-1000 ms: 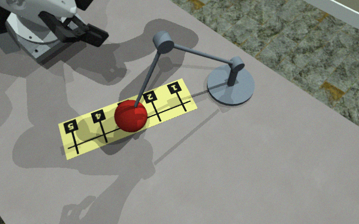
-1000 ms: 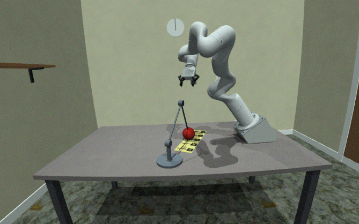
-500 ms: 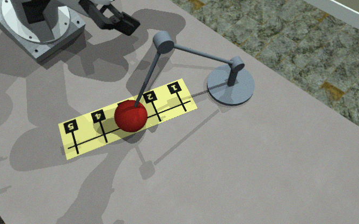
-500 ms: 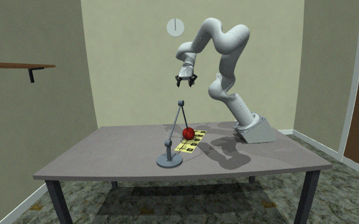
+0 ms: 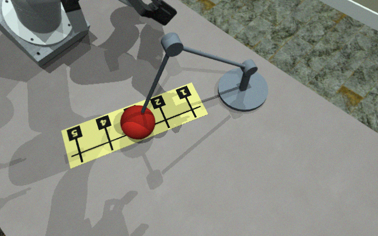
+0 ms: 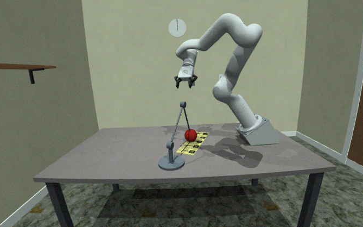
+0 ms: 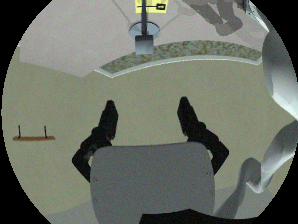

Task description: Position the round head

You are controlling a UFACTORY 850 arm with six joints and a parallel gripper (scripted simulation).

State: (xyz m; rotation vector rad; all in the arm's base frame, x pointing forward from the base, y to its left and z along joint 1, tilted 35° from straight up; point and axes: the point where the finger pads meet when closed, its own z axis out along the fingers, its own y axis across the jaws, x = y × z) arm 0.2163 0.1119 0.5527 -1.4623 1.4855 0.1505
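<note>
Over the yellow strip point(image 5: 91, 146), between labels 2 and 4 of five, hangs one red head point(image 5: 137, 122); above, the gripper point(image 6: 185, 83) gapes, holding nothing.

The grey lamp point(image 5: 173, 44) stands folded at its elbow, its red round head point(image 5: 137, 122) hanging above the yellow strip point(image 5: 90, 145) between marks 2 and 4.
</note>
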